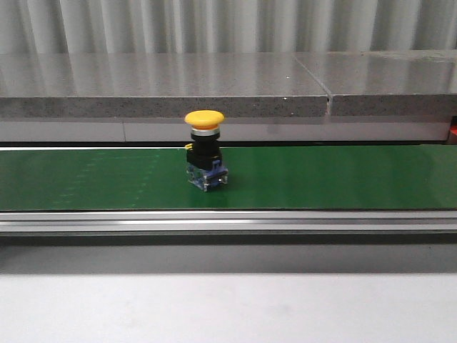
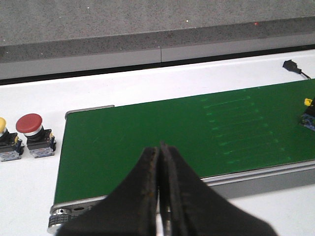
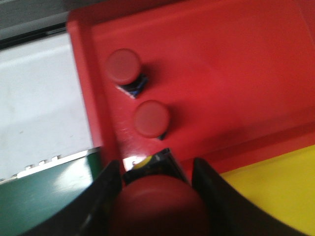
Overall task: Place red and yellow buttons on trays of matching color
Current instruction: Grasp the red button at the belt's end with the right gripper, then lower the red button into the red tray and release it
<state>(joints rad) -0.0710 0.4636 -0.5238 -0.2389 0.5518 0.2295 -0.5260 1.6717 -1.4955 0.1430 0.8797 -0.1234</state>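
Nearest in the right wrist view, one red button pinched between the fingers of the right gripper, hanging over the near rim of the red tray. Farther in, two more red buttons standing on that tray floor, close together yet apart. Beside the red tray, a corner of the yellow tray, bare where visible. Three red buttons counted there in all; only a sliver of the red tray seen from the front, neither tray from the left wrist. Left wrist view: left gripper pressed together with nothing between its fingers, poised above the near edge of the green conveyor belt. Past the belt's end, on the white counter, one further red button and, touching the frame edge, one yellow-capped button, side by side. Visible only from the front: a single yellow button upright near the middle of the belt, clear of both grippers; only a sliver of it caught at the edge of the left wrist view.
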